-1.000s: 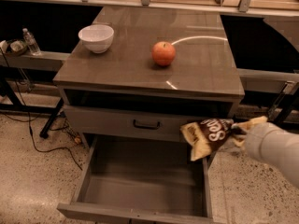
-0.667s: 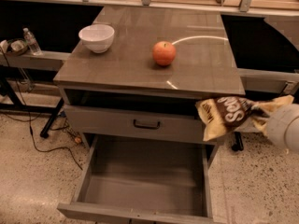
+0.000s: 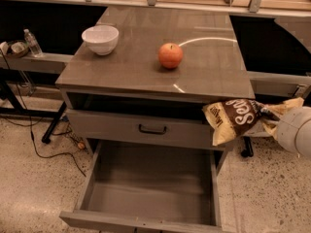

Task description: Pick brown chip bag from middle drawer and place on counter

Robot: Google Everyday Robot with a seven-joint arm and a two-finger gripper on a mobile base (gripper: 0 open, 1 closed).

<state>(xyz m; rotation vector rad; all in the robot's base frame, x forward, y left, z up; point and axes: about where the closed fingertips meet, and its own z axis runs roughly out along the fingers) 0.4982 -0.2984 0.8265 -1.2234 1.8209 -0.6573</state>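
Observation:
The brown chip bag (image 3: 237,118), dark brown with white script and cream ends, hangs in the air at the right front corner of the cabinet, just below the counter's edge. My gripper (image 3: 268,116) is shut on its right end, with the white arm (image 3: 297,131) coming in from the right. The middle drawer (image 3: 150,181) is pulled out and its grey floor is bare. The counter (image 3: 141,67) is the glossy top slab above it.
A red apple (image 3: 170,55) sits mid-counter and a white bowl (image 3: 100,39) at its back left. A closed drawer front with a black handle (image 3: 152,129) is above the open drawer. A bottle (image 3: 33,42) stands on a shelf at left; cables lie on the floor.
My gripper has lifted the chip bag up and to the right, from beside the open drawer to just under the counter's right front corner.

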